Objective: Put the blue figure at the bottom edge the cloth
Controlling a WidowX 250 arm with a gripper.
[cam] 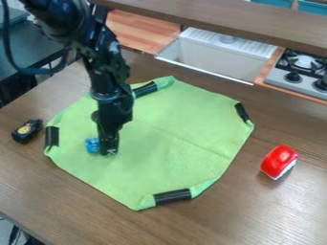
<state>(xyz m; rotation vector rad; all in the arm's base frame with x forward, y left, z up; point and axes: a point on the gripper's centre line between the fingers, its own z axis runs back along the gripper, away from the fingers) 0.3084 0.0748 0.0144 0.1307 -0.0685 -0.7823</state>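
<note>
The gripper (108,147) hangs down low over the left part of the green cloth (172,139). Right against its left side, as seen here, is the blue figure (92,145), a small shape low down near the gripper's tip. Part of the figure may be hidden behind the gripper, and I cannot tell whether it is held. The cloth lies spread on the brown table, its corners folded in and marked by black strips.
A small black object with a yellow round patch (26,130) lies left of the cloth. A red and white toy (279,162) sits to its right. Behind the table are a white sink (217,55) and a stove (300,74).
</note>
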